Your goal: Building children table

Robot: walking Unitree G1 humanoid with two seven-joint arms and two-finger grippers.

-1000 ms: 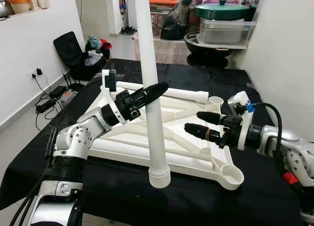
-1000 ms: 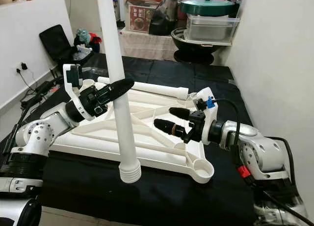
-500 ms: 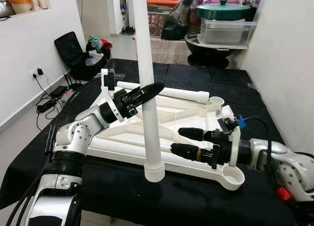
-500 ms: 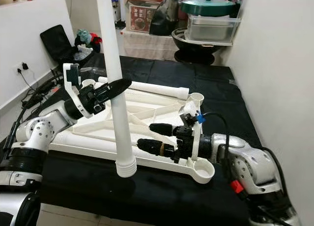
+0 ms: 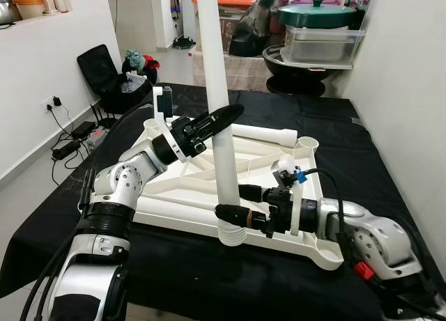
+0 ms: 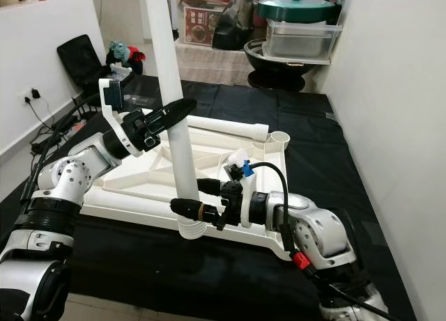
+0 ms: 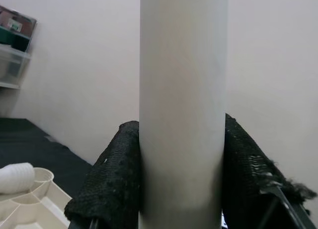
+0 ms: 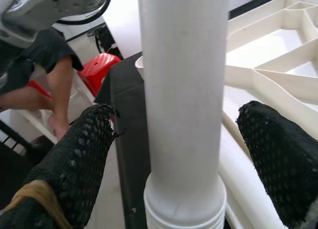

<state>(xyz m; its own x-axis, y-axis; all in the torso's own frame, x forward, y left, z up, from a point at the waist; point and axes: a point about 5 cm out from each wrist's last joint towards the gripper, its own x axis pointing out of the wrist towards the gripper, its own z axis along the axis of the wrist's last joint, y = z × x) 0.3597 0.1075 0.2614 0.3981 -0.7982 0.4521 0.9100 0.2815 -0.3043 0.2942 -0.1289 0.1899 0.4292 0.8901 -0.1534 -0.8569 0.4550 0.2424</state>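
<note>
A long white table leg [image 5: 221,105] stands upright, and my left gripper [image 5: 226,118] is shut on its middle; the left wrist view has both pads [image 7: 107,189] pressed to the leg [image 7: 184,90]. Its threaded lower end [image 5: 231,235] hangs at the front rail of the upturned white table frame [image 5: 174,215]. My right gripper [image 5: 233,202] is open just above that end. Its fingers [image 8: 79,154] stand either side of the leg [image 8: 184,114], apart from it. A second leg [image 5: 261,131] lies along the frame's far side.
The frame lies on a black-covered table [image 5: 174,272], with round corner sockets at the front right [image 5: 329,251] and back right [image 5: 307,144]. A black bag [image 5: 104,74] and cables [image 5: 70,143] are on the floor at left. A person's legs [image 8: 54,85] are by a red stool [image 8: 102,70].
My right gripper has swept left along the frame's front and now brackets the leg's lower end. My left gripper has carried the leg a little right and nearer the frame.
</note>
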